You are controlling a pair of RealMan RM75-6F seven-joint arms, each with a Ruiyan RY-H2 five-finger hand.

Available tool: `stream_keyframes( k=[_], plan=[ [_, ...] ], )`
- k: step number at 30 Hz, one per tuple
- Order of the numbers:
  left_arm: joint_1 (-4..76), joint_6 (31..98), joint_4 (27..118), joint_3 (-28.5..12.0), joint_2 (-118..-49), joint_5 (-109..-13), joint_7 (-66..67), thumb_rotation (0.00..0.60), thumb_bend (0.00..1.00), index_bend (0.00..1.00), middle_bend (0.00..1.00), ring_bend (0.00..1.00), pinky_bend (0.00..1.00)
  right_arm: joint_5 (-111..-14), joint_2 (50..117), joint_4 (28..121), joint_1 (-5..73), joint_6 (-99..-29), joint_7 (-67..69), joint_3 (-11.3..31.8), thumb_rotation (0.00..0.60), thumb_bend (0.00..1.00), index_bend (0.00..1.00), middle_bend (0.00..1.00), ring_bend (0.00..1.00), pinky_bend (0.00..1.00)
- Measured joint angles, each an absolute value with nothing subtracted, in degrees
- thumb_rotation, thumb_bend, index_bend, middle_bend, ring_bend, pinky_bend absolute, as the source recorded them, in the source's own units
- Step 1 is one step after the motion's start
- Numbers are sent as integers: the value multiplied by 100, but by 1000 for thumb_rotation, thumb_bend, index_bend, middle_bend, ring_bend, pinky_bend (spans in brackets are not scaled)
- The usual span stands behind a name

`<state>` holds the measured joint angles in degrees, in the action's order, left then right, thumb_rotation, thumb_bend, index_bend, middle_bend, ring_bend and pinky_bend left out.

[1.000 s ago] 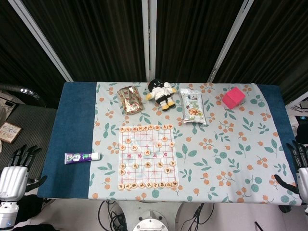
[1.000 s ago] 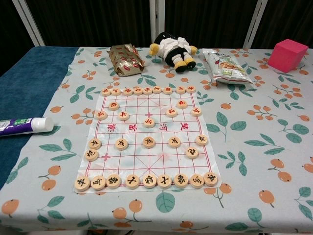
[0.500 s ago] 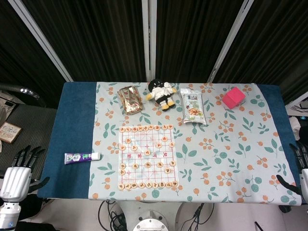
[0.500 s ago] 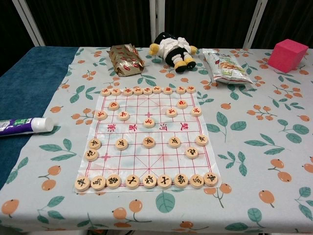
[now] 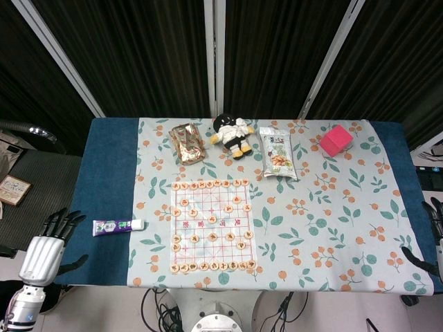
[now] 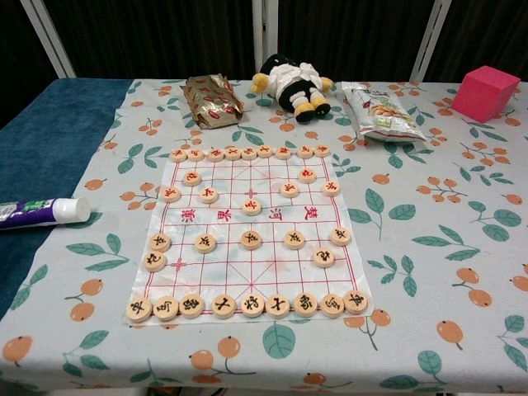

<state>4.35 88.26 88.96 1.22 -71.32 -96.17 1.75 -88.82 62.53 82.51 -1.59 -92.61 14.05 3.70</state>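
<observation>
A paper chess board [image 5: 211,225] [image 6: 251,233] with several round wooden pieces lies mid-table. My left hand [image 5: 47,247] hangs off the table's left front corner, fingers spread, holding nothing; the toothpaste tube [image 5: 118,226] [image 6: 41,212] lies nearest it on the blue cloth. My right hand [image 5: 435,243] shows only partly at the right edge of the head view, beside the table's right front corner, fingers apart and empty. Neither hand appears in the chest view.
Along the far side lie a foil snack packet [image 5: 186,142] [image 6: 211,100], a plush toy [image 5: 232,135] [image 6: 293,84], a nut bag [image 5: 279,152] [image 6: 380,110] and a pink box [image 5: 336,140] [image 6: 485,92]. The floral tablecloth [image 5: 332,228] covers the table.
My left hand has moved right and slightly down, closer to the table's corner. My right hand has barely moved at the right edge of the head view.
</observation>
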Motion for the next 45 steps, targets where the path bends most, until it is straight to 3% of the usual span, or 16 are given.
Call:
stream_keyframes(
  k=[19,28,34,45],
  plan=[
    [1007,8029,8801,364,-7823,-10067,314,600,148,224,132,4,109,-8842,6184,8220,-220,-9367,1617,395,600,69,0,0,0,0],
    [1394,7638,8877,647,-8013,-10546,144,600,260,217,207,4,105,-8829,6145,8134,-245,-9394,1780,409,600,69,0,0,0,0],
    [1635,7436,8862,776,-8213,-10746,-130,600,399,101,228,4,99,-8873,6149,8149,-215,-9368,1768,399,600,70,0,0,0,0],
    [1989,6901,8695,680,-8615,-10520,209,600,414,24,160,0,71,-8789,6152,8063,-250,-9345,1840,399,600,69,0,0,0,0]
  ],
)
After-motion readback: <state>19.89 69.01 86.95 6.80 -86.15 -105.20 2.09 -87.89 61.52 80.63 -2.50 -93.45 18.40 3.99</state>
